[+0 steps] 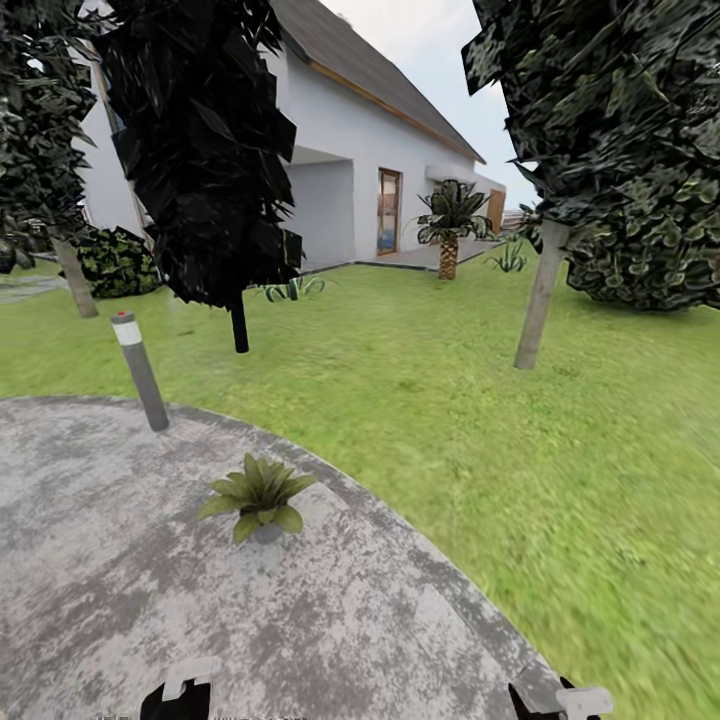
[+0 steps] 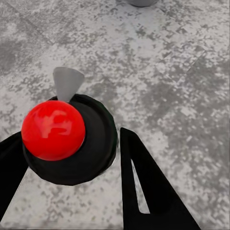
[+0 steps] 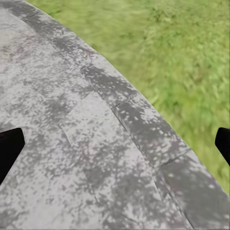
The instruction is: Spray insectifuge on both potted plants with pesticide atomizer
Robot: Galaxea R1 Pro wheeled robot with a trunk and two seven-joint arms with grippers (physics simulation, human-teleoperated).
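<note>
Potted plant [image 1: 258,497]: low green rosette in a small grey pot, sitting on the paving [image 1: 120,600] near its curved edge, ahead of the robot. The grey rim at the edge of the left wrist view [image 2: 139,2] may be that pot; can't confirm.

Atomizer [image 2: 69,139]: in the left wrist view, seen end-on. Dark round body, red ball on top, pale grey cone sticking out beside it. It sits between the left gripper [image 2: 72,158] fingers over the paving [image 2: 182,86].

Surface: mottled grey paved circle, lawn [image 1: 480,400] around it. Grey bollard [image 1: 140,370] with a white band stands right at the paving edge, left of the plant, leaning slightly. Two thin-trunked trees on the lawn: dark one [image 1: 205,140] behind the bollard, another [image 1: 590,110] to the right. White house [image 1: 370,170] with a grey roof in the back, small palm [image 1: 450,225] beside its door, shrub [image 1: 115,262] at far left.

Left gripper: black fingers [image 2: 148,187] flank the atomizer, apparently clamped on it; contact is hidden on one side.

Right gripper [image 3: 115,143]: fingers [image 3: 9,148] wide apart at opposite edges of the right wrist view, nothing between them, paving edge [image 3: 143,124] and grass [image 3: 182,52] beneath. Both gripper tips peek in at the bottom of the head view [image 1: 175,698] [image 1: 560,700].
</note>
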